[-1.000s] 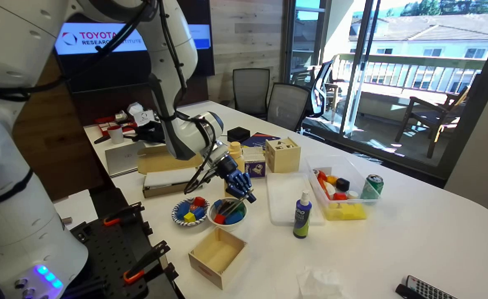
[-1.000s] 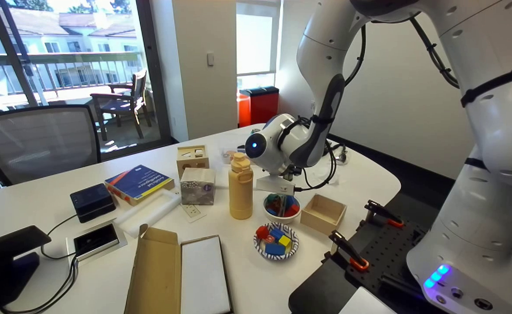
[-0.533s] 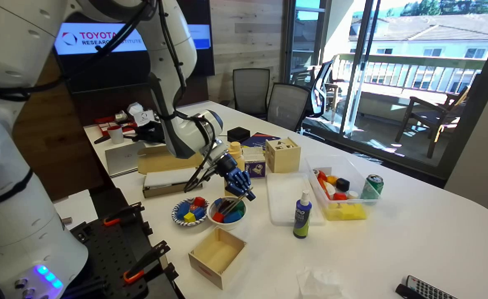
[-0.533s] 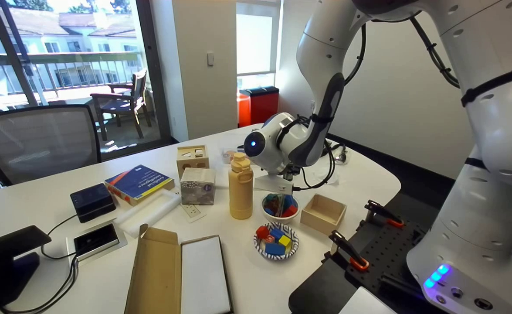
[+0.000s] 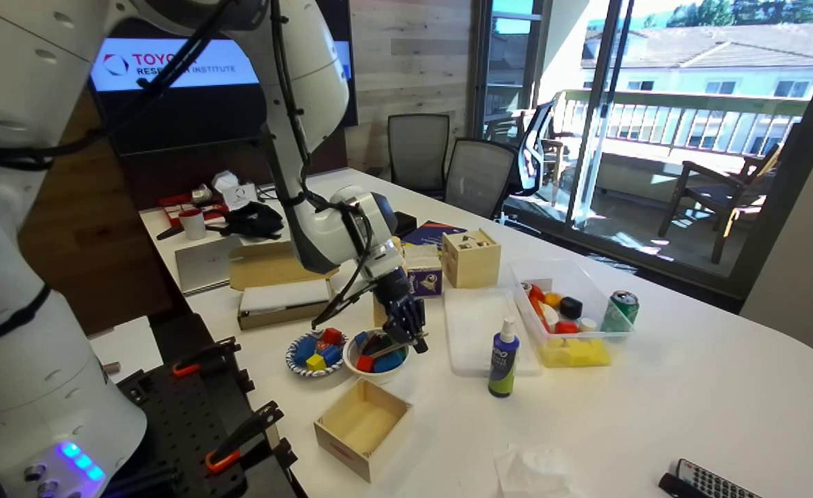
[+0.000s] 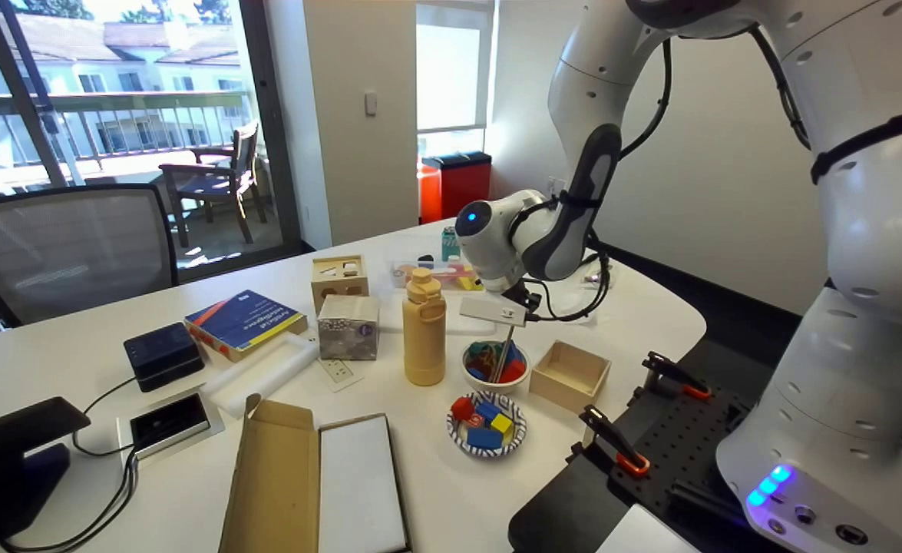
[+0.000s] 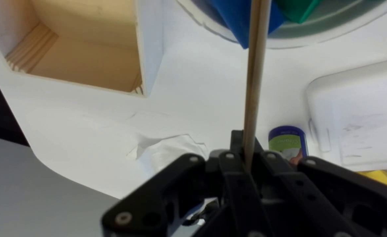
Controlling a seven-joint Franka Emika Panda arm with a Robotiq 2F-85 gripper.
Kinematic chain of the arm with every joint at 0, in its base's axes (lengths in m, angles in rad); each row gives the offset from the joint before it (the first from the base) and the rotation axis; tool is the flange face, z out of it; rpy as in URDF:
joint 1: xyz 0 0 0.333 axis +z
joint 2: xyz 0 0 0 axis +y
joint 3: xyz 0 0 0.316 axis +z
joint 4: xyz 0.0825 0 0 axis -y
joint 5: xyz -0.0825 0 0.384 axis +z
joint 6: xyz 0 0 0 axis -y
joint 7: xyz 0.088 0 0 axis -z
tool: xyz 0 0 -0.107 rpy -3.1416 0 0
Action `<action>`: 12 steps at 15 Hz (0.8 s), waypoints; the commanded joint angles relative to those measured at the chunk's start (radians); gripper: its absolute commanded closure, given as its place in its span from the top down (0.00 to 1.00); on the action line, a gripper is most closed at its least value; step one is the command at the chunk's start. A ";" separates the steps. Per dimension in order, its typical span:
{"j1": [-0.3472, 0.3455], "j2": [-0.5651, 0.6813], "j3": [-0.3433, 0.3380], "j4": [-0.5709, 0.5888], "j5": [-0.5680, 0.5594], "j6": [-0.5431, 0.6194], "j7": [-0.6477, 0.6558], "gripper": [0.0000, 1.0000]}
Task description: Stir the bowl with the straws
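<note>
The arm's base (image 5: pixel 46 387) stands at the far left in an exterior view. With the clock centred on the white bowl (image 5: pixel 378 378) and twelve toward the top of that view, an open cardboard box (image 5: pixel 285 266) lies at ten o'clock. A patterned bowl (image 5: pixel 295 367), blue and white, sits at nine with red, blue and yellow blocks (image 5: pixel 330 337) in it; it is just beside the white bowl, and I cannot tell whether the two touch. The wooden box (image 5: pixel 351 453), open side up, is near at six.

The white bowl, the task's bowl, rests upright on the table (image 5: pixel 607 408) and holds red, blue and green blocks. Two pale straws (image 5: pixel 396 348) slope into it from about two o'clock, their lower ends among those blocks. The gripper (image 5: pixel 416 341) slants down from one o'clock, pinched tight on the pair; in the wrist view the straws lie side by side between its jaws.

Farther right, the spray bottle (image 5: pixel 504 363) stands upright at three, well apart from the white bowl. Between two and three is the clear bin (image 5: pixel 565 277), with the green can (image 5: pixel 620 312) just beside it. The remote (image 5: pixel 710 477) lies close to four.
</note>
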 commanded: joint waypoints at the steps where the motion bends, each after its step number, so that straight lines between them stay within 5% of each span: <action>1: -0.039 -0.050 -0.026 -0.030 0.122 0.100 -0.129 0.01; 12: -0.013 -0.190 -0.115 -0.121 0.514 0.174 -0.504 0.01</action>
